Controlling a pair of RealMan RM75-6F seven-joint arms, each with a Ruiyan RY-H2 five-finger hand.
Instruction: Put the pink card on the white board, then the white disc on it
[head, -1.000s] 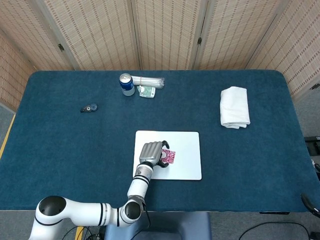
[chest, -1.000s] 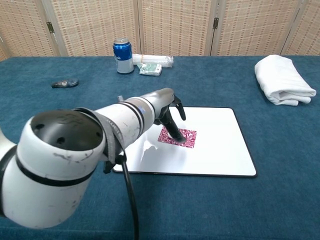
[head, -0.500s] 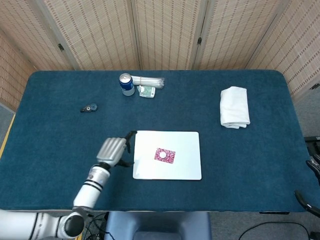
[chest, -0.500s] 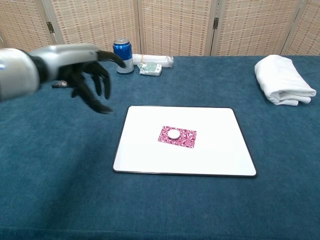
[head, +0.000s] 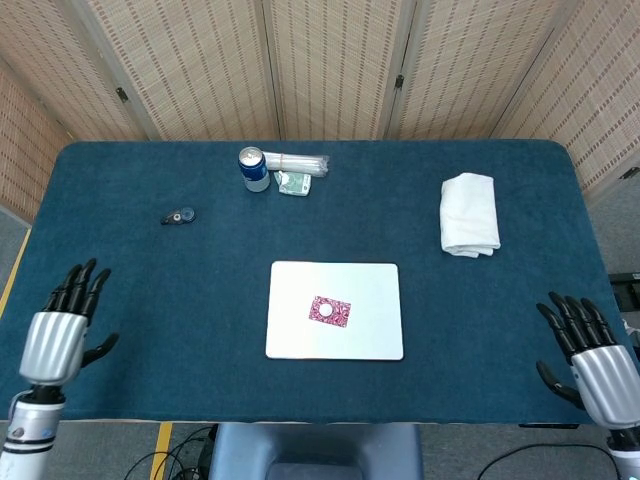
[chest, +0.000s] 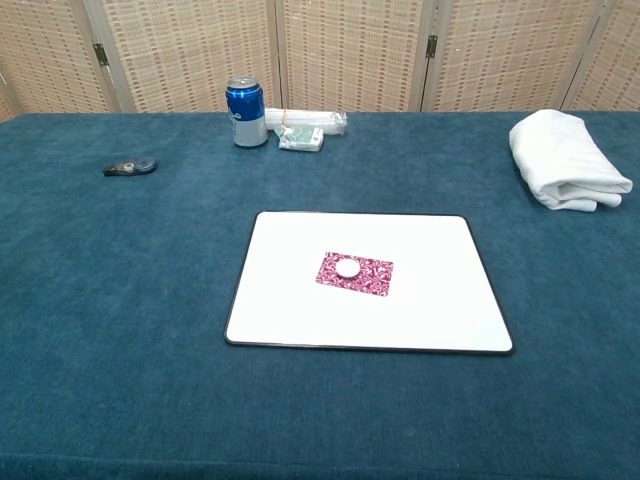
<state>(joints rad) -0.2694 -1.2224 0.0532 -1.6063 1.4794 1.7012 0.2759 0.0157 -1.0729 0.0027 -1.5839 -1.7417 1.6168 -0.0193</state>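
Both pieces stacked on the board, little left to spoil

Two hands sit at the bottom corners of the head view: the left hand (head: 52, 335) at the lower left and the right hand (head: 592, 358) at the lower right. Each has its fingers spread wide and holds nothing, and both are well apart from the work. Neither shows in the chest view.

Near the centre of both frames, the white board (chest: 430, 300) lies flat on the blue table (chest: 120, 300). The pink card (chest: 372, 275) lies near the middle of the board, and the white disc (chest: 347, 267) rests on the card's left part, inside its edges. Judged from how things lie, the task looks done.

What could go wrong is small. The disc sits off-centre on the card, closer to one short edge, so a brush from a passing finger could slide it onto the bare board. The card looks thin and light, so it would shift just as easily and carry the disc with it. A hand swept low across the middle of the frame would be the likely cause.

Toward the top of the frame, a blue can (chest: 245, 98), a small green packet (chest: 301, 139) and a small dark object (chest: 130, 166) stand well clear. A folded white towel (chest: 565, 160) lies at the upper right.
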